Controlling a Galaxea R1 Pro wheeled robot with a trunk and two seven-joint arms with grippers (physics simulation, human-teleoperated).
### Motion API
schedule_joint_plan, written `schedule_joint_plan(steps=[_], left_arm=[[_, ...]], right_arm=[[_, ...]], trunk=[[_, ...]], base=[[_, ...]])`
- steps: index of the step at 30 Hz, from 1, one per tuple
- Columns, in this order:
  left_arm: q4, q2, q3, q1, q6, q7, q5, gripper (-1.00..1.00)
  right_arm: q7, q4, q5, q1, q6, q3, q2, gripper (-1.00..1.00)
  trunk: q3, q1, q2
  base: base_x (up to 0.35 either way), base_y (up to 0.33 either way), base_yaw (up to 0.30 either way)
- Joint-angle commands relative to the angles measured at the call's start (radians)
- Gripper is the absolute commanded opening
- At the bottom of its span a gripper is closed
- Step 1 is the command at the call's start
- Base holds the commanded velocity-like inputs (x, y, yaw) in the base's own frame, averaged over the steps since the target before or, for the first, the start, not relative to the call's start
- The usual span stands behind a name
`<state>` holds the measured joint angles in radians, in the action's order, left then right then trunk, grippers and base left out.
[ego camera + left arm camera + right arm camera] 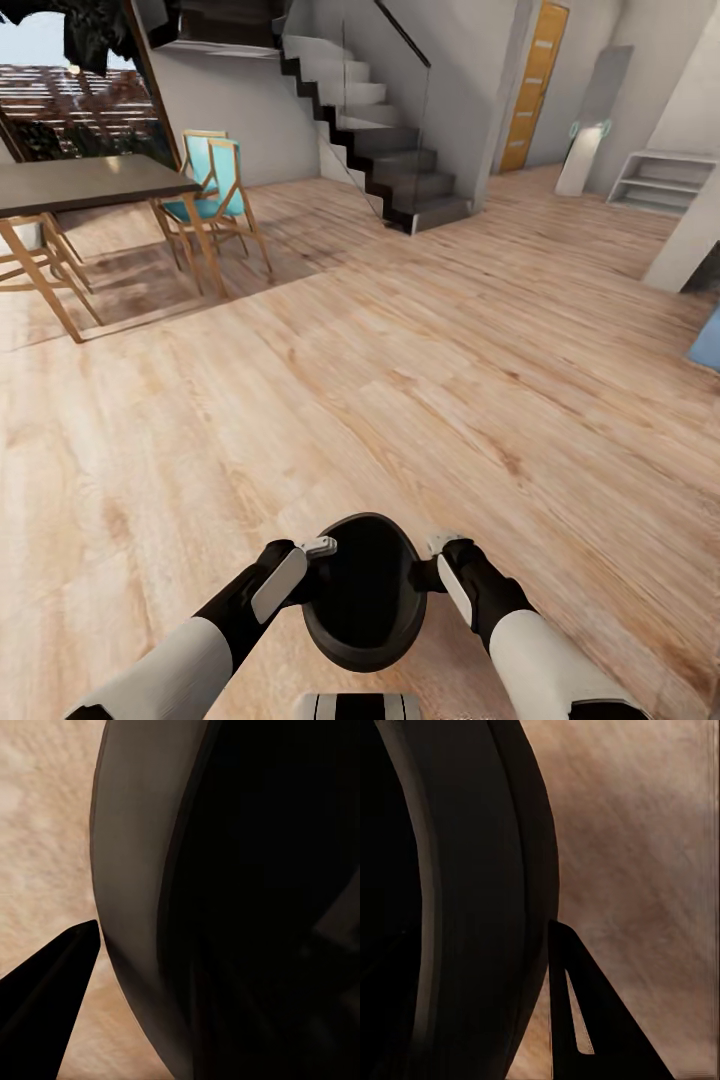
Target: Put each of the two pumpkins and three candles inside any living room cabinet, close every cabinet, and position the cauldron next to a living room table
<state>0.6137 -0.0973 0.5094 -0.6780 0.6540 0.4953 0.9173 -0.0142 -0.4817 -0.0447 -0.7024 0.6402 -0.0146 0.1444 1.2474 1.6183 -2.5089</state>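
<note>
Black cauldron (365,592) held between both grippers over wood floor (450,380), well apart from dining table (90,185). Left gripper (318,548) clamps its left rim, right gripper (440,547) its right rim.

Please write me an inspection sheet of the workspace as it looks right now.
Surface: light wooden floor.
Job's things: black cauldron held between both arms, opening toward the camera; dark-topped table far left.
Clutter: nothing seen.
Grippers: left gripper at the cauldron's left rim, right gripper at its right rim; one finger and one finger lie outside the wall; closure unclear.
Cables: nothing seen.
Surroundings: teal-seated chairs, staircase, orange door, white shelf.
</note>
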Motion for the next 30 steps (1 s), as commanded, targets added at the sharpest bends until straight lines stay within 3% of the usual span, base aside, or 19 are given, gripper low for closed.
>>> schedule_joint_plan(steps=[1,30], left_arm=[[0.001,0.001,0.007,0.0,-0.002,0.009,0.032,-1.0],[0.001,0.001,0.008,0.0,-0.002,0.009,0.032,-1.0]], right_arm=[[-0.001,-0.003,-0.029,-0.001,0.006,-0.01,0.0,-1.0],[-0.001,-0.005,-0.028,-0.002,0.006,-0.01,0.0,-1.0]], trunk=[[0.001,0.0,0.0],[0.001,0.0,0.0]], base=[[0.0,0.0,-0.266],[0.0,0.0,-0.266]])
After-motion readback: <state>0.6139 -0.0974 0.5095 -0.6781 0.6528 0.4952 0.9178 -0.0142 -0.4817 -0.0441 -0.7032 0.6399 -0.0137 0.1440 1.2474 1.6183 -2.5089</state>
